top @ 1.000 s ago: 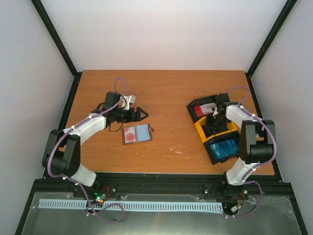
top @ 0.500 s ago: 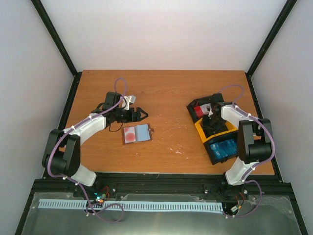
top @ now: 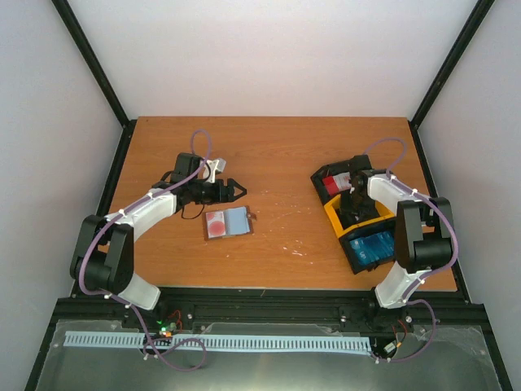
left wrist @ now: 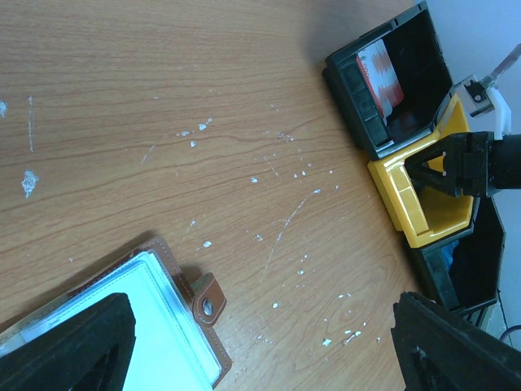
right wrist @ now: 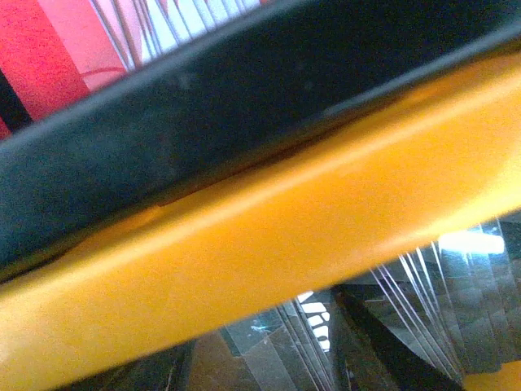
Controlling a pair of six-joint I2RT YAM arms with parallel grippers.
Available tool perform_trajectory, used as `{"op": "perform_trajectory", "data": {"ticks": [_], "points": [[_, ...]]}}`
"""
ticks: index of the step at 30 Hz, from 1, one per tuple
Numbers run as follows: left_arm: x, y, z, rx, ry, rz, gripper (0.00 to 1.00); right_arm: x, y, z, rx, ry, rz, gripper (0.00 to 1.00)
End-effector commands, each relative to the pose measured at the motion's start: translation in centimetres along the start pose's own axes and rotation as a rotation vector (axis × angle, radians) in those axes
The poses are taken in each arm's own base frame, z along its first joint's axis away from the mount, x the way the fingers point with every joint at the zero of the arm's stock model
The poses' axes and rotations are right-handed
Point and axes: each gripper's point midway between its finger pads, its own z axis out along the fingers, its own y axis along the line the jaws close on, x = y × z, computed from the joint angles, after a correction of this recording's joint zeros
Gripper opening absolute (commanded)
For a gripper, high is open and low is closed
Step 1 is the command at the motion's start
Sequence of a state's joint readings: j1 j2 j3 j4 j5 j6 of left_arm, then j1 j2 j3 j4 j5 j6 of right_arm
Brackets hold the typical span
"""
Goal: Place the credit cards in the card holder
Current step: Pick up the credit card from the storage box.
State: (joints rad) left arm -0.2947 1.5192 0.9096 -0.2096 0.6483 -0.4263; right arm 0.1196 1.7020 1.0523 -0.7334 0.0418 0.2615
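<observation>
Two left fingers (left wrist: 65,342): spread, near card holder (left wrist: 163,309).
Right fingers (left wrist: 431,155): part open (inside yellow tray (left wrist: 399,191)); should pinch one credit card (right wrist: 407,318).

We can read no text, number, brand or sign in any view. The red and white credit card (left wrist: 379,73), far ahead of the left jaws, shows only fine stripes that we cannot resolve into letters. The card holder (left wrist: 163,318), lying below those jaws, and its clasp (left wrist: 205,301) bear no marking we can make out. Close in front of the right jaws everything is blurred, and nothing there is legible.
</observation>
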Motion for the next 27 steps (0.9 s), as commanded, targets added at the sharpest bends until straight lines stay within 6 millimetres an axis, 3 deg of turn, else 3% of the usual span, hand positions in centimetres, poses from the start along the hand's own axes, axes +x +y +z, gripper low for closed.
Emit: {"op": "perform_trajectory", "data": {"ticks": [1, 5, 12, 27], "points": [[-0.5, -0.8, -0.2, 0.013, -0.014, 0.046, 0.88, 0.0, 0.1, 0.5, 0.002, 0.010, -0.011, 0.46], [-0.5, -0.7, -0.2, 0.009, -0.013, 0.047, 0.88, 0.9, 1.6, 0.7, -0.085, 0.061, -0.004, 0.43], [-0.7, -0.6, -0.1, 0.002, -0.013, 0.051, 0.87, 0.9, 3.7, -0.9, -0.207, 0.071, 0.034, 0.28], [-0.5, -0.2, 0.1, -0.009, -0.008, 0.047, 0.87, 1.3, 4.6, -4.3, -0.279, 0.076, 0.048, 0.20]]}}
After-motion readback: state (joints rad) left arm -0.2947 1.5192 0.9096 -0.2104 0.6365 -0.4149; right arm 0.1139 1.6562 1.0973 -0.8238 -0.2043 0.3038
